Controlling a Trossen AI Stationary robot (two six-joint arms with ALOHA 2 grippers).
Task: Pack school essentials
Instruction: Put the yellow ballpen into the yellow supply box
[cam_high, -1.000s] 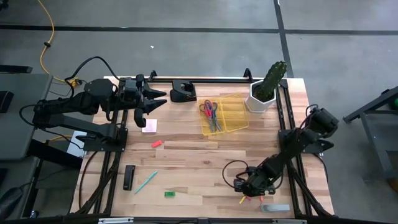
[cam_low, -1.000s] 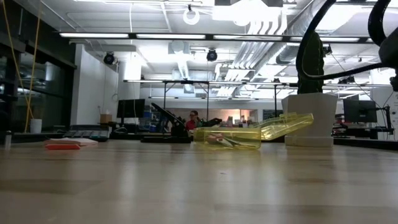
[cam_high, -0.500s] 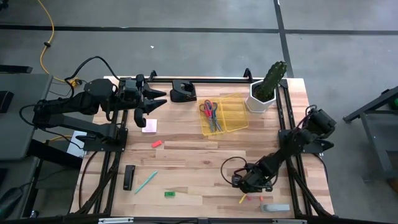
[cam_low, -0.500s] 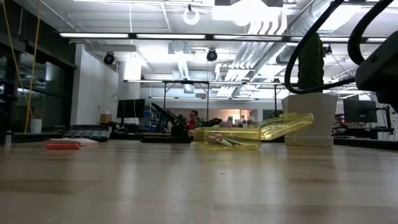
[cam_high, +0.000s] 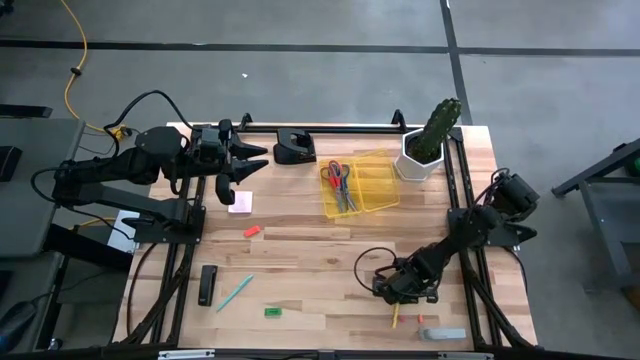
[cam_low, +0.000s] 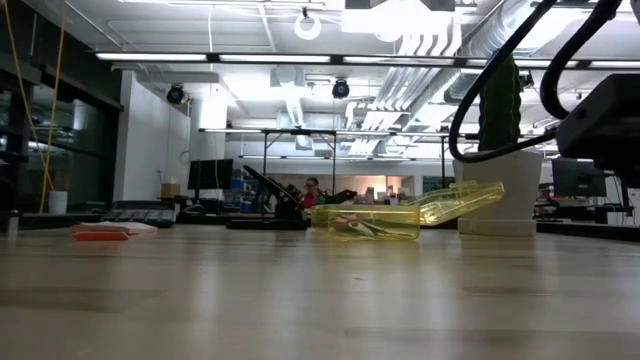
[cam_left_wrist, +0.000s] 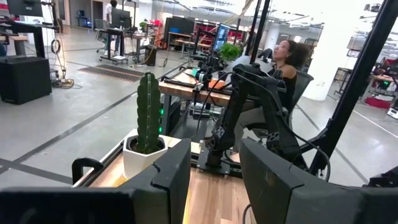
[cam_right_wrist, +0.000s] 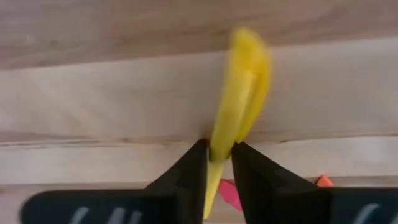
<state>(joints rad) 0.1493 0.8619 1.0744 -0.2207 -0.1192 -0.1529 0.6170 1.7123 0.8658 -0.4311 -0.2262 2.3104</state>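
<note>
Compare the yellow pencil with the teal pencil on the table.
The yellow pencil sits between the right gripper fingers near the table's front right; the teal pencil lies untouched at the front left. The yellow one looks shorter than the teal one. Both are outside the yellow case.

My two arms are dark, nearly black, built of chunky jointed segments with rounded housings at each joint. Beside the cactus pot (cam_high: 418, 160), my right arm (cam_high: 478, 232) shows a knuckled elbow block and a thin black cable looping out near the wrist. My left arm (cam_high: 120, 175), on the far side of the table from that pot, carries a black cable arcing over its shoulder. My left gripper (cam_high: 238, 166) has tapering, matte black fingers (cam_left_wrist: 171, 180); my right gripper (cam_right_wrist: 219, 163) has the same tapering black fingers (cam_right_wrist: 189, 171).
</note>
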